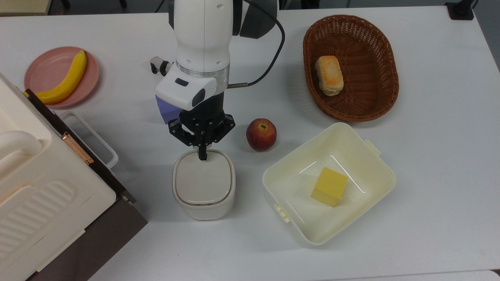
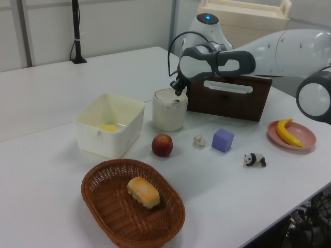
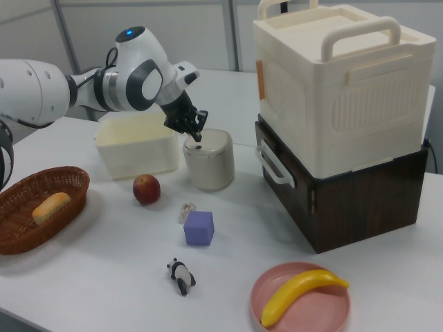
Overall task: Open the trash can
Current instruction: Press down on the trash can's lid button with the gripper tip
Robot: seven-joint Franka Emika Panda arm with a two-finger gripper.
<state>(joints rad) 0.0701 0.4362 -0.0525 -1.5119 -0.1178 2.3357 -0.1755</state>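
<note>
The trash can (image 1: 203,183) is a small cream bin with a flat greyish lid, and the lid lies shut. My gripper (image 1: 202,155) is shut, its fingertips together and pointing down at the lid's far edge in the top view. They are just above the spot where the black button sits, so the button is hidden in that view. In the left view the gripper (image 2: 178,93) hangs just above the lid of the trash can (image 2: 169,109). In the right view the gripper (image 3: 197,136) hovers just above the trash can (image 3: 209,160).
A red apple (image 1: 261,134) lies just to the top view's right of the can, then a pale-yellow tub (image 1: 297,154) holding a yellow block (image 1: 330,186). A purple cube (image 1: 166,109) sits behind my wrist. The big cream box (image 1: 39,187) stands on a brown drawer unit at the top view's left.
</note>
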